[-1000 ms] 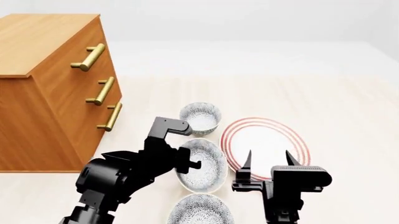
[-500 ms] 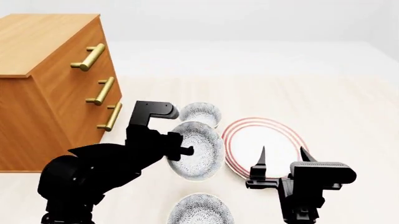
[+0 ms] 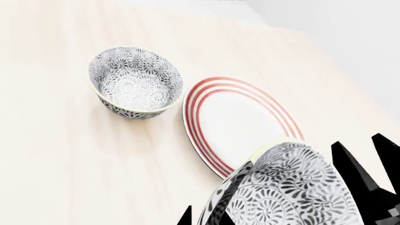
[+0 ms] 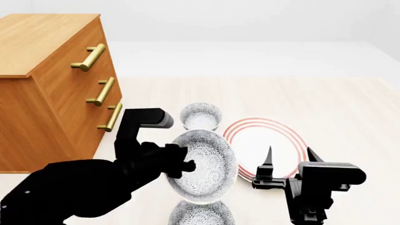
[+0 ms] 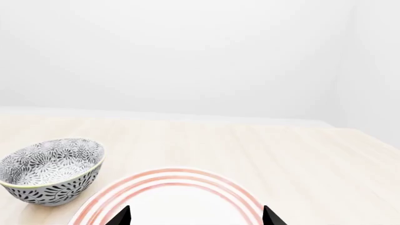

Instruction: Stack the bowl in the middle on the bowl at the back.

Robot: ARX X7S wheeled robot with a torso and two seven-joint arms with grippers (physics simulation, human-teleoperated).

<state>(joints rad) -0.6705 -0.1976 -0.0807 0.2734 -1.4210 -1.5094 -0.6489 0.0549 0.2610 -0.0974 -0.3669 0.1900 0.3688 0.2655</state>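
The bowl in the middle (image 4: 203, 166) hangs tilted in the air, its rim pinched by my left gripper (image 4: 185, 164), which is shut on it. In the left wrist view that bowl (image 3: 293, 187) fills the near corner, its wall between the tips of the left gripper (image 3: 209, 218). The bowl at the back (image 4: 201, 116) stands upright on the table just beyond it, also visible from both wrists (image 3: 134, 84) (image 5: 53, 168). My right gripper (image 4: 289, 160) is open and empty over the near edge of the red-ringed plate (image 4: 281, 136), its tips wide apart (image 5: 196, 218).
A third patterned bowl (image 4: 200, 215) sits below the lifted one at the front. The red-ringed plate (image 3: 237, 117) (image 5: 168, 197) lies right of the bowls. A wooden dresser (image 4: 50, 93) with brass handles stands at the left.
My left gripper has lifted the middle bowl off the table and tilted it toward the camera. The right gripper has drifted to the right, still open.
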